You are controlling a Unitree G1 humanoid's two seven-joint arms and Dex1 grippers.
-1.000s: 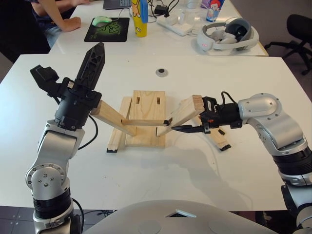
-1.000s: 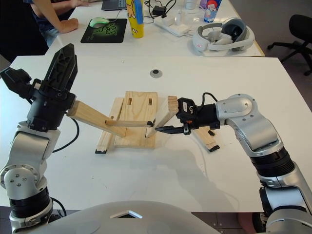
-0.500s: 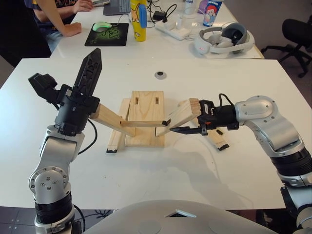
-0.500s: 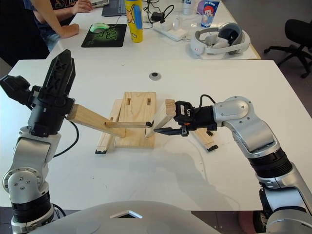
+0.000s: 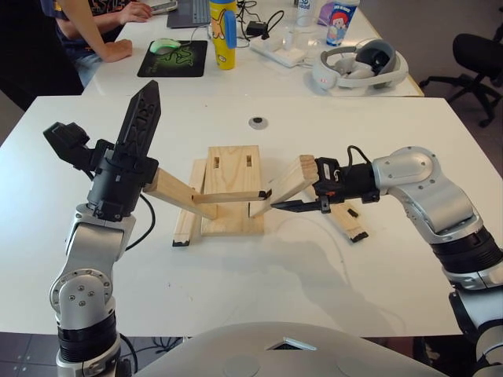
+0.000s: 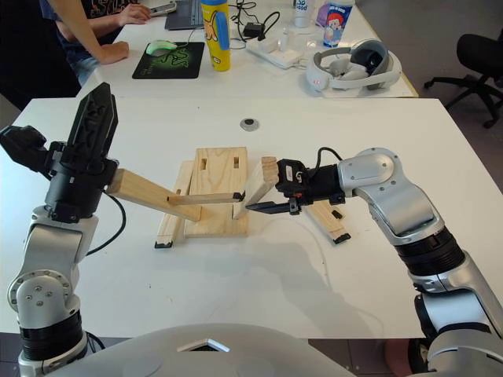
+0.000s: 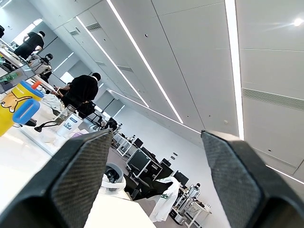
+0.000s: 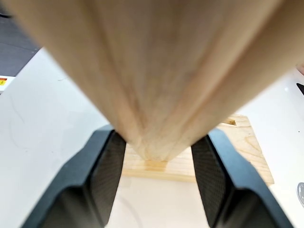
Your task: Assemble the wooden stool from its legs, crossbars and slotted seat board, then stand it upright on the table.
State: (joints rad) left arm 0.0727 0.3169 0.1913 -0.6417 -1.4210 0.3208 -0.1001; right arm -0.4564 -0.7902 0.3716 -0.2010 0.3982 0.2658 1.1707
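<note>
Joining step over the seat board (image 5: 233, 169) on the desk (image 5: 314, 267): left gripper (image 5: 148, 93) fingers are open and empty beside the leg (image 5: 182, 192) bearing the crossbar (image 5: 232, 196), right gripper (image 5: 283, 200) fingers clamp a second leg (image 5: 295, 176) at its 3 o'clock; next, likely align the crossbar's tip and press it in.

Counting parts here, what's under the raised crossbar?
The slotted seat board lies flat on the table beneath it, a loose leg alongside. The crossbar hides a strip of it.
</note>
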